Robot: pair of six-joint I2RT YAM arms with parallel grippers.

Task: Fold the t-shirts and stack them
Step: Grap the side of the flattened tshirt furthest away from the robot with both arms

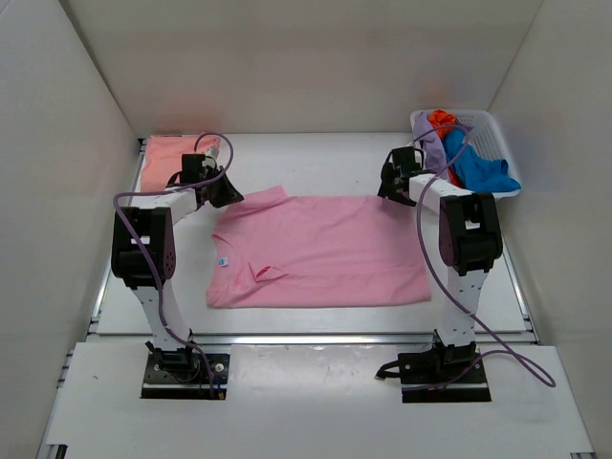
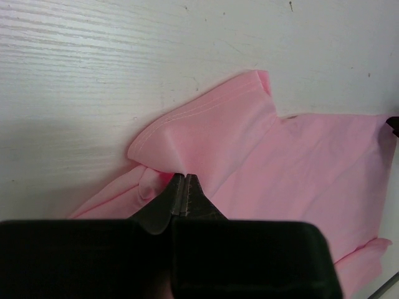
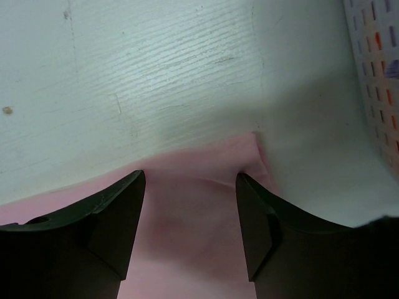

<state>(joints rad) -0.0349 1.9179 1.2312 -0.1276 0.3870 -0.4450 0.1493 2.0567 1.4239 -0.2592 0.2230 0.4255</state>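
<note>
A light pink t-shirt (image 1: 320, 251) lies spread flat in the middle of the table. A salmon-peach t-shirt (image 1: 170, 159) lies folded at the far left. My left gripper (image 1: 226, 193) is shut on the pink shirt's far left sleeve; in the left wrist view the closed tips (image 2: 182, 177) pinch a raised fold of the sleeve (image 2: 206, 134). My right gripper (image 1: 393, 187) is open over the pink shirt's far right corner. In the right wrist view the gripper (image 3: 190, 176) straddles the hem corner (image 3: 206, 218), holding nothing.
A white lattice basket (image 1: 499, 142) stands at the far right with orange, purple and blue clothes in it; its wall shows in the right wrist view (image 3: 377, 68). White walls enclose the table on the left, back and right.
</note>
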